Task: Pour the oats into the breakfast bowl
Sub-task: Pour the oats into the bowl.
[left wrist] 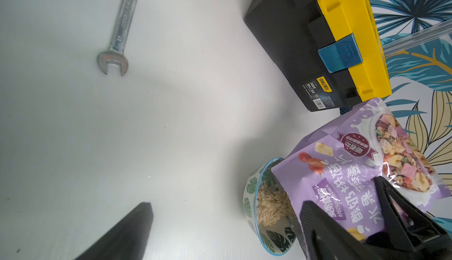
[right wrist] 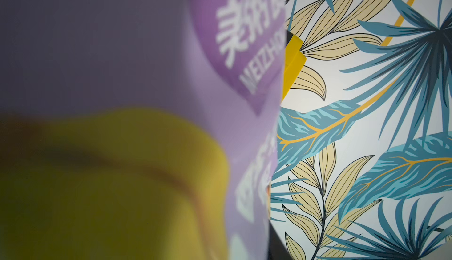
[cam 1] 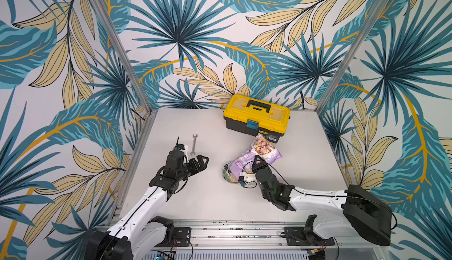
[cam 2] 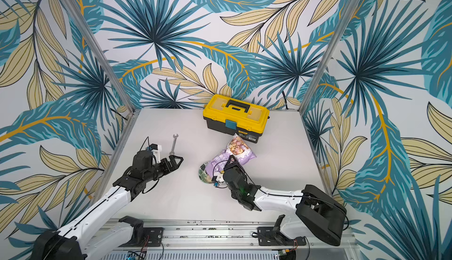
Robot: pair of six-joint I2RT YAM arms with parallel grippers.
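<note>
On the pale grey table (cam 1: 208, 197), the left gripper (cam 1: 201, 163) hovered farthest left, its jaws spread wide and grasping nothing. Just beyond it lay one silver open-ended steel wrench (cam 1: 194, 144), flat on the table and apart from everything else. Right of centre stood one small round white ceramic bowl with green leaf print (cam 1: 226, 172), upright, and the left wrist view showed a heap of pale beige loose oat flakes (left wrist: 271, 205) inside it. One lilac-purple flat plastic pouch printed with food photos (cam 1: 259, 152) was tilted over that bowl. Its long axis ran diagonally, from the open mouth dipped low inside the bowl's rim at the near left up to its closed bottom end at the far right. That raised end pointed toward one yellow-lidded black plastic toolbox (cam 1: 256, 114) at the back of the table, and in both top views it overlapped the toolbox's front corner. The right gripper (cam 1: 257, 161) had its jaws clenched on the pouch's lower half, near the darker purple label. In the right wrist view the pouch (right wrist: 146, 51) filled most of the picture as a blur.
</note>
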